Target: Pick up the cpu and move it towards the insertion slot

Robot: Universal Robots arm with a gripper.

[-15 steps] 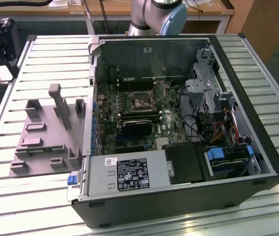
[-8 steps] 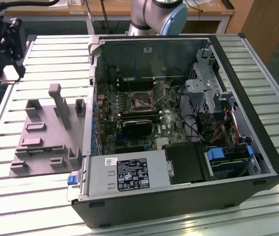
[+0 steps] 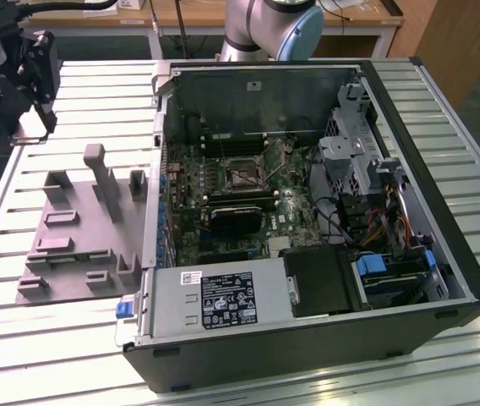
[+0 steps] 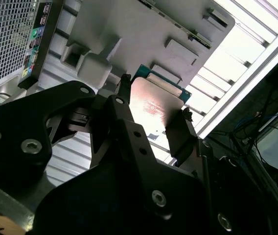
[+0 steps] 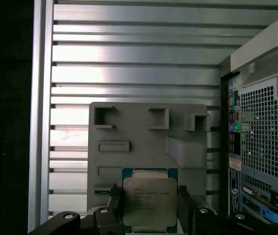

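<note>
In the exterior view the black gripper hangs high over a far corner of the ribbed aluminium table, on the exterior view's left. It is well apart from the insertion slot, a square silvery frame with a dark centre. The slot sits on the green motherboard inside the open tower case. A matte grey fixture plate with blocky posts lies between them, just beside the case wall. Open air surrounds the gripper.

In the second wrist view the dark fingers press opposite edges of the cpu (its metal top glares pinkish-white).

In the first wrist view the cpu, a flat square with a silver lid and green rim, is clamped between the widely spread fingers. It hangs clear above the plate, with the case's perforated rear panel beside the plate.
</note>
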